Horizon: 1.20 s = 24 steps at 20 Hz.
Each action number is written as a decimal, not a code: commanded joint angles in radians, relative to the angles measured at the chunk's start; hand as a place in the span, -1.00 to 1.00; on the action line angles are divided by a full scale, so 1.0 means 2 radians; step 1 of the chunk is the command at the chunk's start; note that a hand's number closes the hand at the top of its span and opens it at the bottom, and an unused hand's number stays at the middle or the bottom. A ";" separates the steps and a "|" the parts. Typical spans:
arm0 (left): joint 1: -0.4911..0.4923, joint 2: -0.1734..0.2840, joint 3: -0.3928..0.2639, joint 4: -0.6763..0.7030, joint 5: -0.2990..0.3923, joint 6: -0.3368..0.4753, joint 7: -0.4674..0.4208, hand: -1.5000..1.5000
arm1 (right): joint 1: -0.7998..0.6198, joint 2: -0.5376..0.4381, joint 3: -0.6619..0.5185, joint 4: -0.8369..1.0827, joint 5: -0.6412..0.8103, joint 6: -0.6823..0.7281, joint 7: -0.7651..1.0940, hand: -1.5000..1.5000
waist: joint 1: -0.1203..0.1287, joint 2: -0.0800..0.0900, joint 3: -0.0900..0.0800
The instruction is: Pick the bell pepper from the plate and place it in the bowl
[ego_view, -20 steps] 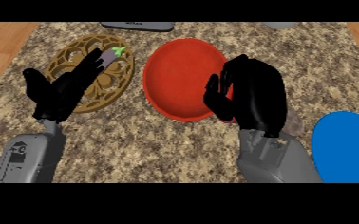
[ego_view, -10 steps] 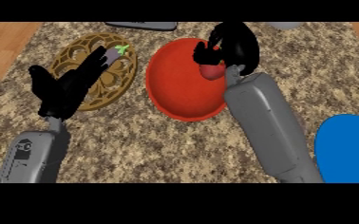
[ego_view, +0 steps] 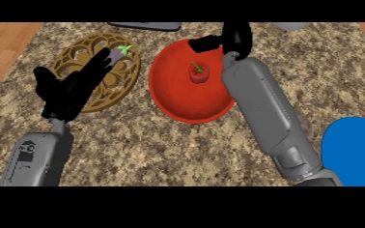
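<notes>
A red bell pepper (ego_view: 198, 73) with a green stem lies inside the red bowl (ego_view: 171, 96), right of its middle. My right hand (ego_view: 234, 37) hovers over the bowl's far rim, fingers relaxed and thumb pointing left, apart from the pepper. The right forearm (ego_view: 267, 111) stretches across the bowl's right side. The brown ornate plate (ego_view: 78, 58) sits left of the bowl with a small purple eggplant (ego_view: 118, 53) on its far right part. My left hand (ego_view: 68, 89) rests open over the plate's near side, fingers pointing toward the eggplant.
A grey object (ego_view: 146, 25) lies at the counter's back, and another grey thing (ego_view: 292, 26) shows at the back right. A blue object (ego_view: 345, 149) sits at the right edge. Wood floor (ego_view: 18, 38) shows beyond the counter's left edge.
My right hand moved away over the bowl carrying the pepper, then let it go; the pepper now lies in the bowl. The left hand barely moved.
</notes>
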 commanded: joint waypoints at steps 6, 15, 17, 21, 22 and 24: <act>0.022 0.012 0.017 0.005 0.006 -0.008 -0.014 0.00 | -0.088 0.000 -0.026 0.142 -0.006 -0.148 -0.082 -1.00 | -0.021 -0.009 -0.001; 0.071 0.018 0.034 -0.045 0.014 -0.003 0.006 0.00 | -0.031 -0.018 -0.024 0.078 0.005 -0.160 -0.112 -1.00 | -0.061 -0.022 -0.001; 0.066 0.033 0.051 -0.026 0.014 -0.002 0.007 0.00 | 0.024 -0.027 0.018 0.007 0.023 -0.109 -0.097 -1.00 | -0.075 -0.027 -0.001; 0.080 0.024 0.047 -0.041 0.010 0.005 0.005 0.00 | 0.077 -0.041 0.047 -0.131 -0.001 -0.043 -0.108 -1.00 | -0.084 -0.031 -0.001; 0.070 0.041 0.070 -0.017 0.027 -0.006 0.006 0.00 | 0.110 -0.040 0.059 -0.169 0.003 -0.047 -0.110 -1.00 | -0.092 -0.032 -0.001; 0.089 0.052 0.081 -0.023 0.036 -0.022 -0.009 0.00 | 0.163 -0.052 0.072 -0.242 -0.005 -0.032 -0.105 -1.00 | -0.094 -0.033 -0.001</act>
